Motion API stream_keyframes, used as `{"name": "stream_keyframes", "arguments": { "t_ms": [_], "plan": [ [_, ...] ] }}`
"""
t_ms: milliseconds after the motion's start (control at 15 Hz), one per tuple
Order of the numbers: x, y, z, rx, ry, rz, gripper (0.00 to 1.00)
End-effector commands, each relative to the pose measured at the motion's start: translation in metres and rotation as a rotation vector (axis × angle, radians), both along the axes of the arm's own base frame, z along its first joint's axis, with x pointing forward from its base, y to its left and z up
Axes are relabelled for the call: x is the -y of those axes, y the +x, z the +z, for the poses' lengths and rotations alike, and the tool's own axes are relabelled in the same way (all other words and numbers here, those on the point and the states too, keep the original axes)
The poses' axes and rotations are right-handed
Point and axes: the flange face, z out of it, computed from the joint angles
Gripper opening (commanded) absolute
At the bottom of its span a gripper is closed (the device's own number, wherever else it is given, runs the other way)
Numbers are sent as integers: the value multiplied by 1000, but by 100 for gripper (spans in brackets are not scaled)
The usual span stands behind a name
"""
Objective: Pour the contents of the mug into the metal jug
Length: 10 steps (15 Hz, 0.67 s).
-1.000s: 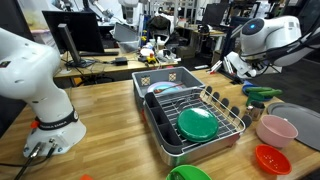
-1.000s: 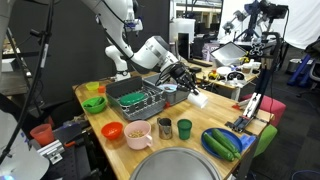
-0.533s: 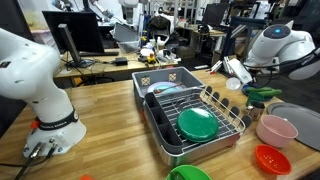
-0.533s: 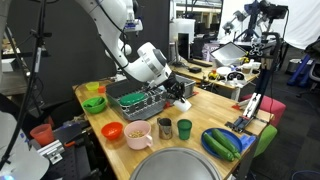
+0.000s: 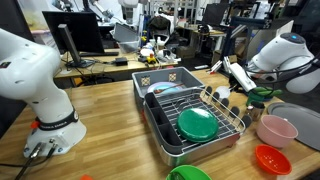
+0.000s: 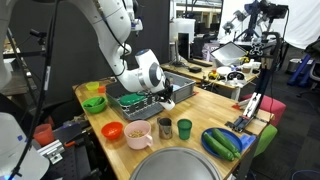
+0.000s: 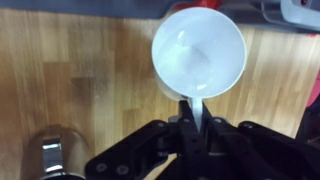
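Observation:
The white mug [image 7: 198, 52] fills the top of the wrist view, its open mouth facing the camera. My gripper [image 7: 197, 110] is shut on its handle and holds it above the wooden table. The metal jug [image 7: 50, 155] stands at the lower left of the wrist view, apart from the mug. In an exterior view the gripper [image 6: 171, 96] hangs low by the dish rack, above and behind the metal jug [image 6: 163, 127]. In an exterior view the gripper [image 5: 236, 80] holds the mug [image 5: 231, 71] at the rack's far side.
A dish rack [image 5: 226, 124] holds a green plate [image 5: 197, 123]. A pink bowl [image 6: 140, 137], a dark green cup [image 6: 184, 128] and a red bowl [image 6: 112, 130] stand by the jug. Green vegetables lie on a blue plate [image 6: 225, 143]. A green bowl sits beside the rack.
The arm has come down and moved toward the dish rack and the jug, carrying the mug with it.

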Motion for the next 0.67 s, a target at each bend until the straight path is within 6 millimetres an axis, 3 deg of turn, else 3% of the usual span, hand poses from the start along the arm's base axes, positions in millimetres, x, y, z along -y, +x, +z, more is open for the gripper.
{"name": "stream_keyframes", "arguments": {
  "t_ms": [0,200,333,600],
  "plan": [
    [-11,-7,-14,-29,153,82,2],
    [3,1,-20,-97,248,85,2],
    [29,15,-1,-125,284,59,2],
    [59,38,20,-141,331,-6,2]
  ]
}}
